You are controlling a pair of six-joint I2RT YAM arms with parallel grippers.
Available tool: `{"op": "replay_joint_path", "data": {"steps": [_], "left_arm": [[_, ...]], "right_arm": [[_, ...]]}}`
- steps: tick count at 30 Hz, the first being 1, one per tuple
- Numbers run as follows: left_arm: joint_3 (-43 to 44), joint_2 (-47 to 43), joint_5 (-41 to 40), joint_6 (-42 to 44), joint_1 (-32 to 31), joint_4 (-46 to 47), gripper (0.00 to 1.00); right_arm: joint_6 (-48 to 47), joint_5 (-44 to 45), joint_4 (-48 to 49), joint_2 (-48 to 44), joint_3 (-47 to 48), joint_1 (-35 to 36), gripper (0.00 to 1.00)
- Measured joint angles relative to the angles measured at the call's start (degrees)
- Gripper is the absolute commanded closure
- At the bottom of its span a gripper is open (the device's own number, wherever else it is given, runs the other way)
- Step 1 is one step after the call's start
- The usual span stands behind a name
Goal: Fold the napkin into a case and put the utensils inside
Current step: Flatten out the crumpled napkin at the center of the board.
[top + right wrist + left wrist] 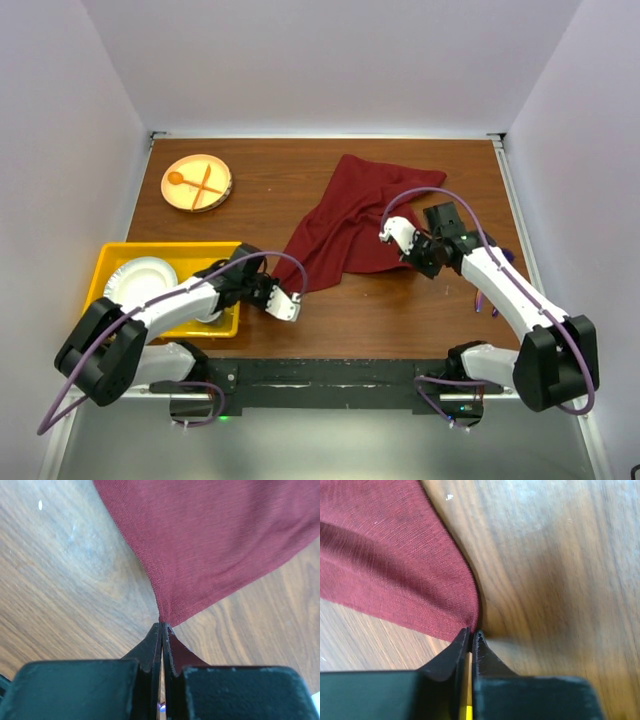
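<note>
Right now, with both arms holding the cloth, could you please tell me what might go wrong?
The left fingers and right fingers pinch only corner tips of the napkin; pulling apart may slip one free.
The napkin lies bunched, so a fold could set crooked.
The right arm hangs over the utensils; it might knock them.

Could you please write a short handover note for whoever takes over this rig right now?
Left gripper: shut, pinching the near-left corner of the napkin.
Right gripper: shut, pinching another napkin corner on the right side.
Napkin: rumpled mid-table, hanging between the two grippers, not folded.
Utensils: purple tips showing beside the right arm, mostly hidden.
Done: both corners gripped.
Left: spread the napkin flat, fold it, slip the utensils inside.
</note>
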Motion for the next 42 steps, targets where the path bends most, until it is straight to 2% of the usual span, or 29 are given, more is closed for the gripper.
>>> {"op": "replay_joint_path", "data": {"steps": [3, 5, 10, 15, 20, 24, 25, 26, 27, 29, 30, 31, 33, 36, 39, 42], "left_arm": [[2.1, 0.3, -0.2, -4.7, 0.0, -1.8, 1.00], [6.6, 0.4, -0.1, -9.7, 0.3, -4.4, 1.00], [26.1, 0.4, -0.7, -25.1, 4.1, -7.6, 1.00], [50.5, 2.6, -4.4, -38.2, 8.7, -9.3, 1.00], [69.2, 7.6, -8.6, -45.9, 9.8, -9.7, 1.00], [77.0, 9.0, -8.9, -47.8, 9.8, -12.4, 1.00], [78.7, 9.4, -8.7, -48.1, 9.8, -13.1, 1.00], [80.3, 9.7, -8.3, -48.4, 9.8, -13.9, 1.00], [81.0, 9.8, -7.8, -48.5, 9.8, -14.2, 1.00], [79.8, 9.0, -6.8, -48.5, 9.8, -14.3, 1.00], [77.4, 7.9, -6.4, -48.5, 9.8, -14.2, 1.00], [74.3, 6.7, -6.0, -48.5, 9.8, -14.4, 1.00], [65.2, 4.3, -6.4, -48.5, 9.8, -14.3, 1.00], [58.6, 3.5, -7.7, -48.8, 9.9, -15.4, 1.00], [56.2, 5.9, -10.0, -50.0, 10.3, -17.2, 1.00], [56.3, 8.7, -13.6, -51.4, 10.9, -16.2, 1.00]], "right_arm": [[1.6, 0.1, -0.5, -0.6, 2.3, -0.2, 1.00], [3.0, 0.3, -1.0, -1.5, 5.2, -1.0, 1.00], [6.6, 0.9, -0.9, -3.5, 19.3, -7.9, 1.00], [9.0, 5.1, 3.5, -2.9, 36.2, -13.2, 1.00], [11.2, 10.8, 9.6, 0.9, 52.9, -13.4, 1.00], [12.9, 13.3, 11.3, 3.5, 63.5, -13.4, 1.00], [13.0, 13.1, 10.7, 3.9, 65.4, -13.5, 0.98], [13.3, 12.0, 8.9, 4.3, 67.9, -13.5, 0.89], [13.4, 10.1, 7.1, 4.6, 69.5, -13.5, 0.73], [13.9, 5.7, 3.3, 4.3, 68.9, -13.5, 0.53], [13.7, 2.7, 1.0, 3.5, 66.8, -13.5, 0.36], [13.5, -1.1, -1.1, 2.3, 62.6, -13.4, 0.33], [13.7, -6.6, -5.0, 0.9, 54.6, -12.9, 0.28], [14.6, -12.8, -6.3, 1.0, 39.9, -10.4, 0.24], [16.9, -14.8, -5.0, 2.8, 26.9, -5.6, 0.24], [20.1, -15.8, -2.3, 4.0, 20.0, 1.8, 0.27]]}}
